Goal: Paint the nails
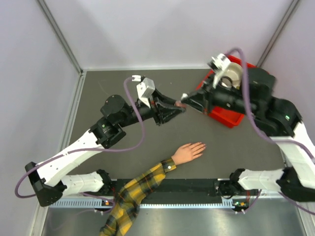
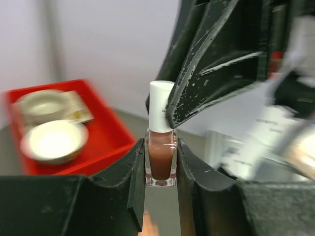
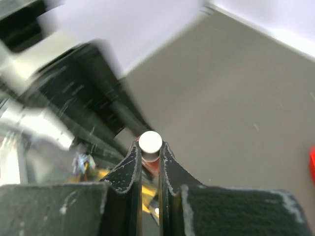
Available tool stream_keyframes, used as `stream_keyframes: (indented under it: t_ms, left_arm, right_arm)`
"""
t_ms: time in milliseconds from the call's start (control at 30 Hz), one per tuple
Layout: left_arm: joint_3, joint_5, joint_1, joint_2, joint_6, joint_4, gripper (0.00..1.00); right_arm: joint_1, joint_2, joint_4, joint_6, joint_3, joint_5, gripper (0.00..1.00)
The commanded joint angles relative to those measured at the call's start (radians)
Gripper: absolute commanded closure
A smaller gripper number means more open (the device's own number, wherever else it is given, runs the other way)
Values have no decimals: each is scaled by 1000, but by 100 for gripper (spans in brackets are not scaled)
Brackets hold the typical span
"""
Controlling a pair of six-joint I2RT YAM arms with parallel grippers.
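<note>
Left gripper (image 2: pixel 161 167) clamps the nail-polish bottle (image 2: pixel 161 156); right gripper (image 3: pixel 150 158) is pinched tight on its white cap (image 3: pixel 150 141). The nails (image 1: pixel 202 146) are on the mannequin hand (image 1: pixel 188 153), flat on the table (image 1: pixel 98 98), well apart. Risk: an off-axis twist slips the bottle and spills polish.

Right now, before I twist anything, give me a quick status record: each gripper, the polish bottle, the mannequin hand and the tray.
left gripper: shut on nail-polish bottle, gripping its glass body
right gripper: shut on white cap
bottle: held between both arms above the table, cap on
mannequin hand: lying on the table, fingers pointing right, plaid sleeve trailing to the near edge
nails: too small to tell any paint
red tray: far right, partly behind the right arm
</note>
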Motion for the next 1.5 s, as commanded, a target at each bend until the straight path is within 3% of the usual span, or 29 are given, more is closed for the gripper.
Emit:
stream_keyframes:
  t_ms: [0,100,167,233,267,333,367,533,733,833,933,1133,1333,1400,1467]
  left_arm:
    - [72,404,3,-11,-317,240,100]
    - [94,556,3,37,-460,342,100]
    - [94,500,3,29,-421,298,100]
    - [91,409,3,-8,-263,170,100]
    - [93,371,3,-15,-211,135,100]
    - [99,222,2,-32,-55,35,100]
    - [100,179,2,-32,-15,24,100]
    - [83,-8,0,-23,145,18,100]
    - [71,-48,0,8,191,27,100]
    - [59,-67,0,12,187,41,100]
    - [51,-96,0,12,197,38,100]
    - [48,-110,0,24,208,32,100]
    - [45,-108,0,34,199,39,100]
    - [47,-104,0,34,188,40,100]
    - [44,-111,-1,35,178,38,100]
  right_arm:
    - [7,-195,173,-277,-114,-568,100]
    - [-23,-214,166,-308,-131,-677,100]
    - [-25,-194,159,-253,-125,-661,100]
    - [-25,-171,167,-178,-113,-559,100]
    - [-25,-165,164,-152,-99,-487,82]
    - [-24,-148,155,-82,-56,-294,66]
    - [-25,-129,147,-54,-38,-235,54]
    - [-25,-43,22,176,102,79,42]
    - [-1,123,-185,331,313,216,51]
    - [13,146,-213,365,338,255,57]
    - [22,157,-226,377,341,266,71]
    - [44,175,-255,374,355,286,65]
    - [56,200,-273,359,372,297,68]
    - [56,201,-259,341,364,300,76]
    - [56,209,-246,316,364,272,94]
